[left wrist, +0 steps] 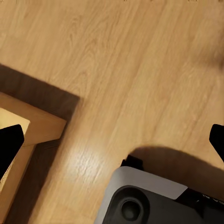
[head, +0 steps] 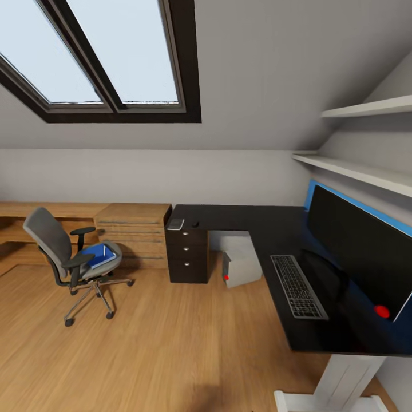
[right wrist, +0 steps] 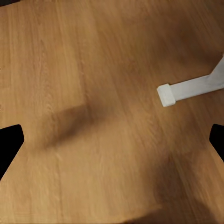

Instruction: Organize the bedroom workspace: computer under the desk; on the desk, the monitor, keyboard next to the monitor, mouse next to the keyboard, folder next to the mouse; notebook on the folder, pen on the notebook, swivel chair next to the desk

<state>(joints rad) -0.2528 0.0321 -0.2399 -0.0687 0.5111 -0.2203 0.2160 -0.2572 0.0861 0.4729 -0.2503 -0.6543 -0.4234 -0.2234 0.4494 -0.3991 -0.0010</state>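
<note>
Nearest, wooden floor (head: 171, 355) below both wrist cameras. Left hand (left wrist: 112, 140) spread open over the boards, black fingertips (left wrist: 10, 144) at opposite edges of the left wrist view, nothing between them; a grey and black piece of the robot's base (left wrist: 149, 198) and a light wooden corner of furniture (left wrist: 32, 126) beneath. Right hand (right wrist: 112, 140) likewise open and empty above bare floor, with a white foot of the desk leg (right wrist: 186, 88) lying on the boards nearby.

Further out in the head view, at right, the glossy black L-shaped tabletop (head: 269, 229) on a white panel leg (head: 343, 380). On it, the keyboard (head: 297, 286) lying flat, just in front of the monitor (head: 360, 252), which stands along the wall with a red dot at a lower corner. Under the tabletop, the computer (head: 241, 269), a light-grey box on the floor with a red dot on its front, just beside the dark drawer unit (head: 187, 254). On the tabletop above those drawers, the notebook (head: 175, 224), dark and flat, and a small dark object near it, too small to identify.

At left, well apart from the tabletop, the swivel chair (head: 60, 246) on open floor, the blue folder (head: 98, 254) lying on its seat. Behind the chair, a light wooden drawer chest (head: 134, 232) against the far wall. Above, a skylight (head: 97, 57) in the sloped ceiling and two white shelves (head: 355, 166) at right.
</note>
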